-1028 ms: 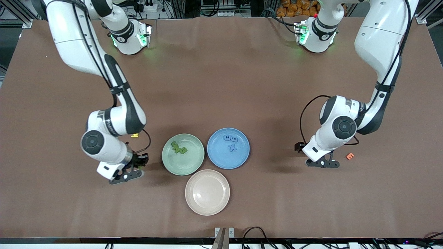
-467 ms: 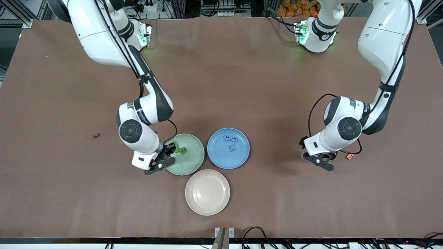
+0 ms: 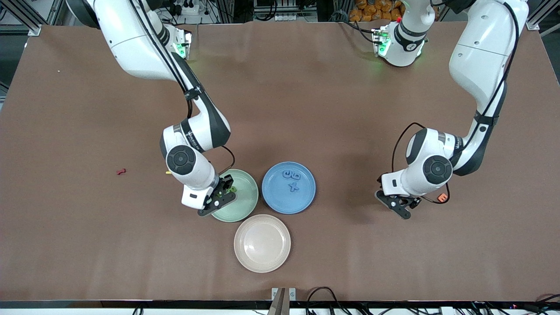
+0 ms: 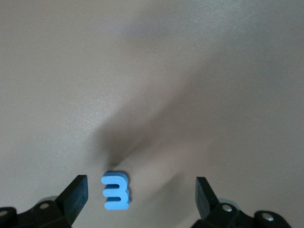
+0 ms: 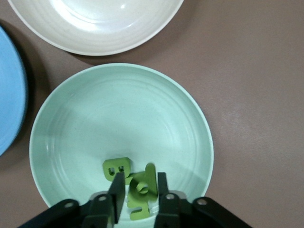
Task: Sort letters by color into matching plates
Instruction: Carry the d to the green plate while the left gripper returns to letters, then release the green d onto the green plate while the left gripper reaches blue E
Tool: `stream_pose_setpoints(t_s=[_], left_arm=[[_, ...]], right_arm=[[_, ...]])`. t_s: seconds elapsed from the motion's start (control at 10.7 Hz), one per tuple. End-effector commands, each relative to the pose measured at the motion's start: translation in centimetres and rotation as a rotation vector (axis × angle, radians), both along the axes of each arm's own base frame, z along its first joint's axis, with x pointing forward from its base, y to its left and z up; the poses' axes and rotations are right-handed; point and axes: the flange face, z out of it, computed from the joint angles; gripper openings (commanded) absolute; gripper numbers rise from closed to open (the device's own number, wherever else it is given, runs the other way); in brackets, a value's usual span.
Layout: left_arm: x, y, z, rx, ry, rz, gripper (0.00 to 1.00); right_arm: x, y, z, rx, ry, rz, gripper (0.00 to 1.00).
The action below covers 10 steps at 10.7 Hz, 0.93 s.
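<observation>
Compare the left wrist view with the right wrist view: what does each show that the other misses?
Only the left wrist view shows a blue letter on the bare table between the open left gripper. Only the right wrist view shows the right gripper over the green plate, a green letter between its fingers, more green letters alongside, plus the beige plate and blue plate. Both show the brown table.

The brown tabletop (image 3: 306, 109) carries three touching plates: green plate (image 3: 245, 205), blue plate (image 3: 306, 197), beige-pink plate (image 3: 262, 243) nearest the front camera. A red piece (image 3: 121, 171), orange piece (image 3: 442, 197) and blue piece (image 4: 116, 191) lie on it.
</observation>
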Motion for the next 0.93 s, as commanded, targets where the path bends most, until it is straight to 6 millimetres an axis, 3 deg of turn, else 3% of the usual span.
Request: stream_pose_setpoints(t_s=[0.0, 0.19, 0.37, 0.47, 0.65, 0.84], left_arm=[[1.0, 0.3, -1.3, 0.004, 0.003, -0.034, 1.00], [1.1, 0.6, -1.4, 0.002, 0.004, -0.024, 1.00], [1.6, 3.4, -1.2, 0.009, -0.001, 0.006, 1.00], [1.8, 4.4, -1.0, 0.010, -0.002, 0.011, 1.00], [1.7, 4.5, -1.2, 0.009, 0.001, 0.006, 1.00], [1.5, 4.5, -1.5, 0.009, 0.009, 0.019, 1.00]], right_arm=[[0.0, 0.3, 0.4, -0.007, -0.001, 0.020, 1.00], [0.3, -0.1, 0.8, -0.008, -0.010, 0.017, 1.00], [1.1, -1.2, 1.8, -0.016, -0.007, 0.032, 1.00], [2.1, -3.5, 2.5, -0.025, 0.017, 0.029, 1.00], [3.9, -7.3, 4.0, -0.030, 0.038, 0.039, 1.00], [5.5, -12.8, 4.8, -0.038, 0.070, 0.044, 1.00]])
